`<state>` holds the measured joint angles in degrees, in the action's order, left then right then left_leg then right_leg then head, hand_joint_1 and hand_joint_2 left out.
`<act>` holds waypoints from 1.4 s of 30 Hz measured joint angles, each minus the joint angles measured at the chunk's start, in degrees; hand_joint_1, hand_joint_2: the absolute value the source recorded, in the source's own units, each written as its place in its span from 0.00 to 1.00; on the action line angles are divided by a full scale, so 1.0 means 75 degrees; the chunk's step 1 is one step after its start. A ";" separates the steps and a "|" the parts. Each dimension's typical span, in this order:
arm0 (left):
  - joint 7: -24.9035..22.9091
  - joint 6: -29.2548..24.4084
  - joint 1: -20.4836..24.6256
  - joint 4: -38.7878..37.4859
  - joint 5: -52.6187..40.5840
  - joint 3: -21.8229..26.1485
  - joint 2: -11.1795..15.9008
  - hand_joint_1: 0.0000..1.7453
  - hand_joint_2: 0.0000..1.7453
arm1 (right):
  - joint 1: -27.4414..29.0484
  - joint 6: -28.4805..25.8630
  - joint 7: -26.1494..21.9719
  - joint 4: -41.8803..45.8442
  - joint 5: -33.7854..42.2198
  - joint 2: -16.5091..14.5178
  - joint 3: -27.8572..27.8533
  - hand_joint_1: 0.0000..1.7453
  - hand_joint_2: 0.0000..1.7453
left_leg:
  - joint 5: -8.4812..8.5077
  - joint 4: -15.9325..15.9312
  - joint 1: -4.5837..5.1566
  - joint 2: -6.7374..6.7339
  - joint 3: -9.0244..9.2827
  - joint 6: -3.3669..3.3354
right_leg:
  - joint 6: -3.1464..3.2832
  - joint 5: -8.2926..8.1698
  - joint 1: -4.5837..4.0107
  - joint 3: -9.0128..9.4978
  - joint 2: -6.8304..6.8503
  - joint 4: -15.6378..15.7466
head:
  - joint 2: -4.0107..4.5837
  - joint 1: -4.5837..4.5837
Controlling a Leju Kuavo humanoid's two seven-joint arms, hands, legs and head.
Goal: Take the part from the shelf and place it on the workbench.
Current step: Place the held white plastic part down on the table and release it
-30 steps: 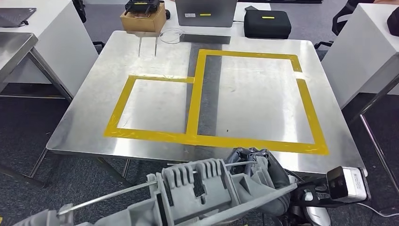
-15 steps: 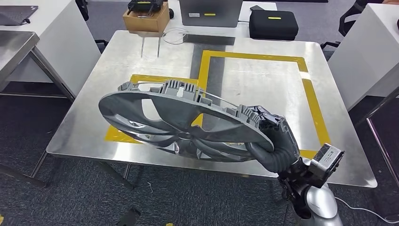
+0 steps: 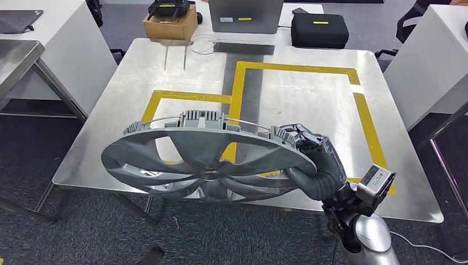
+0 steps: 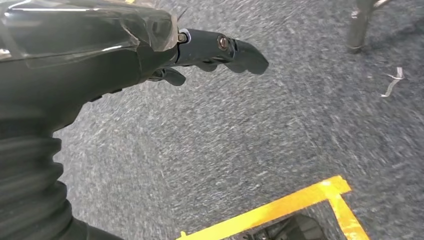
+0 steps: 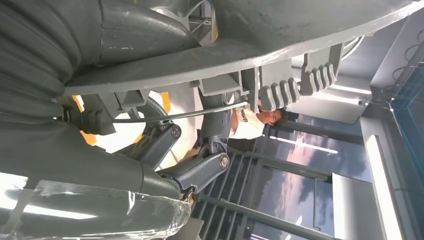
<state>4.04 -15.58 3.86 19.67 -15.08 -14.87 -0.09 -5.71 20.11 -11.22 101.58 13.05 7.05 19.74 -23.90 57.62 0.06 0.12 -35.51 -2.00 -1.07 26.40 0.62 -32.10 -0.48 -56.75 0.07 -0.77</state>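
The part (image 3: 204, 160) is a large grey spoked wheel cover with ribbed clips around its rim. My right hand (image 3: 317, 160) grips its rim on the right side and holds it steeply tilted in the air, over the front edge of the steel workbench (image 3: 298, 105). In the right wrist view the cover's rim (image 5: 310, 30) runs across the picture, with my fingers (image 5: 200, 170) hooked behind it. My left hand (image 4: 200, 47) hangs over the grey carpet, holding nothing, its fingers apart.
Yellow tape (image 3: 361, 110) marks two rectangles on the workbench. At its far edge stand a cardboard box (image 3: 170, 25), a grey laptop (image 3: 243, 16) and a black case (image 3: 319, 30). White tables (image 3: 55, 44) flank it. A person (image 5: 250, 122) stands beyond.
The wheel cover came up from low and close to me to over the bench's front edge, then levelled out from side to side and sank slightly. My right hand kept its grip.
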 joint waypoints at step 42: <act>-0.0262 0.0279 0.0300 0.0004 0.0487 -0.0501 -0.0227 0.00 1.00 | -0.3235 -0.5652 0.1223 -0.7460 -1.0678 0.1437 -0.0308 1.00 1.00 | 0.0082 -0.0082 -0.0052 0.0034 0.0091 -0.0118 | -0.0456 0.0021 0.0243 -0.0701 0.0078 -0.0866 | 0.0000 0.0052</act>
<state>2.08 -13.49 6.10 19.70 -11.43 -18.63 -1.79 -29.97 -22.28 -2.05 45.63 -67.04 17.83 17.43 -23.28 57.01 -0.33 0.38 -34.82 -2.88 -4.50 26.56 2.45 -37.36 0.10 -63.24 0.07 -0.38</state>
